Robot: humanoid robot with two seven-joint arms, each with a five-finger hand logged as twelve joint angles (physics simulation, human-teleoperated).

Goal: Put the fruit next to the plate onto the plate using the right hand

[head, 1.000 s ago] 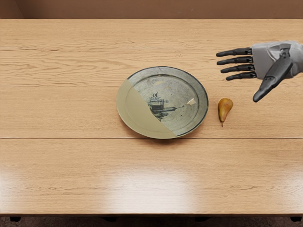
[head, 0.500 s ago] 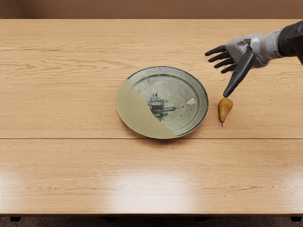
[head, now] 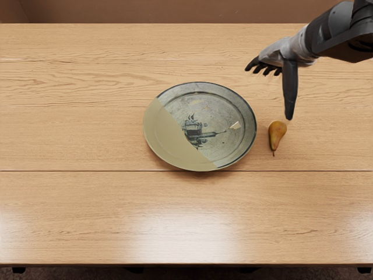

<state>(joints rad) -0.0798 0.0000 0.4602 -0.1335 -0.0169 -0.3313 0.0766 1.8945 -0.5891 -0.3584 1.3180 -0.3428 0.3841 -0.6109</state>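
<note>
A small yellow-brown pear [head: 277, 133] lies on the table just right of the round grey-green plate [head: 170, 143], stem toward me. My right hand [head: 278, 74] hovers behind and above the pear, its arm coming in from the upper right. Its fingers are spread and hold nothing; the dark thumb points down, its tip just above the pear. The left hand does not show.
The wooden table [head: 87, 204] stretches wide to the left and toward the front edge. The plate has a dark printed picture in its middle and a pale patch over its left part.
The right hand has moved left and a little farther back, rotating so that its thumb now points straight down over the pear. Pear and plate have not moved.
</note>
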